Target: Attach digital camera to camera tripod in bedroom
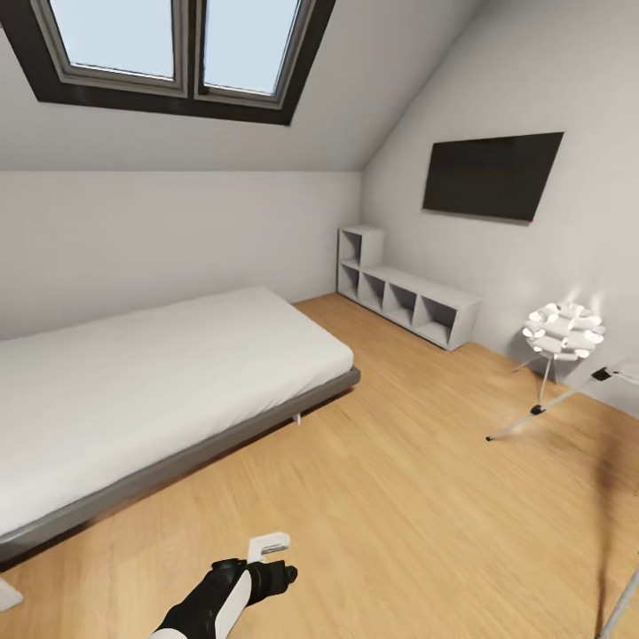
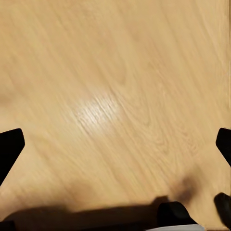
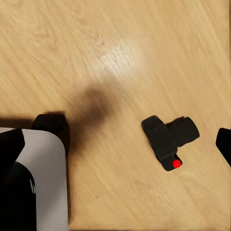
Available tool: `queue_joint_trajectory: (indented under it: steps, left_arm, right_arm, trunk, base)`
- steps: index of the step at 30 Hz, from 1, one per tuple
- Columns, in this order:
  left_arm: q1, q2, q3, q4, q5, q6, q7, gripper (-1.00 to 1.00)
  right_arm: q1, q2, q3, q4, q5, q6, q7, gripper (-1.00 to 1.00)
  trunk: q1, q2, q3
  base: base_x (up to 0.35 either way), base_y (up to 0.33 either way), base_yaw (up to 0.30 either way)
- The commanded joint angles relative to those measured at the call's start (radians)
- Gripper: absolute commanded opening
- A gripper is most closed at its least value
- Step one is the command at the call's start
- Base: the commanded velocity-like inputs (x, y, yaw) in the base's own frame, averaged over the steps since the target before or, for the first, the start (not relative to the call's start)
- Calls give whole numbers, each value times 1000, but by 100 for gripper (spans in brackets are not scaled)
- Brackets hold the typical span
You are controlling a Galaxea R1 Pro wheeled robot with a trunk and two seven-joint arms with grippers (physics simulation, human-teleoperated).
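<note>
The digital camera [image 3: 168,137] lies on the light wood floor in the right wrist view: small, black, with a red button. My right gripper [image 3: 118,143] hangs open above it, fingertips wide at either edge and nothing between them. Low in the head view, my left gripper [image 1: 271,555] reaches over bare floor. The left wrist view shows that gripper [image 2: 115,144] open and empty. At the head view's right edge, a silver-grey leg of the camera tripod [image 1: 536,409] with a black joint slants across the floor. Another leg [image 1: 624,599] cuts the bottom corner, and the tripod's head is out of view.
A grey bed with a white mattress [image 1: 151,373] takes the left side under a dark-framed skylight [image 1: 177,53]. A low white shelf unit [image 1: 408,297] and a wall screen [image 1: 491,175] stand at the back right. A white spiky ball lamp [image 1: 564,330] stands beside the tripod leg.
</note>
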Motion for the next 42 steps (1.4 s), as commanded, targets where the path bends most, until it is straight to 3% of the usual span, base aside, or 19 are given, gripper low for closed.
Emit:
queue_joint_trajectory:
  steps: [1, 8, 12, 14, 31, 42]
  left_arm:
    - [0, 0, 0, -2, 9, 6, 1, 100]
    - [0, 2, -1, -2, 9, 28, 0, 100]
    - [-1, 0, -2, -11, 8, 92, -2, 100]
    - [5, 0, -7, -54, 8, 128, -3, 100]
    - [33, 5, -10, -103, 9, 137, -11, 100]
    - [34, 5, -10, -103, 9, 140, -16, 100]
  right_arm:
    - [-1, 0, -1, 0, -4, 0, 5, 100]
    - [-1, -5, -1, 0, -4, 1, 6, 100]
    - [-3, -7, -1, 0, -4, 2, 7, 100]
    - [-4, -8, -2, 0, -4, 2, 8, 100]
    - [-7, -8, -3, 0, -4, 4, 8, 100]
    - [-9, -16, -3, 0, -6, 5, 8, 100]
  trunk:
    - [0, 0, -2]
    - [0, 0, -7]
    - [0, 0, -10]
    - [0, 0, -11]
    - [0, 0, -24]
    - [0, 0, -32]
  base:
    - [0, 0, -259]
    - [0, 0, -259]
    - [0, 0, -259]
    - [0, 0, -259]
    - [-9, 7, -259]
    - [-38, 204, -259]
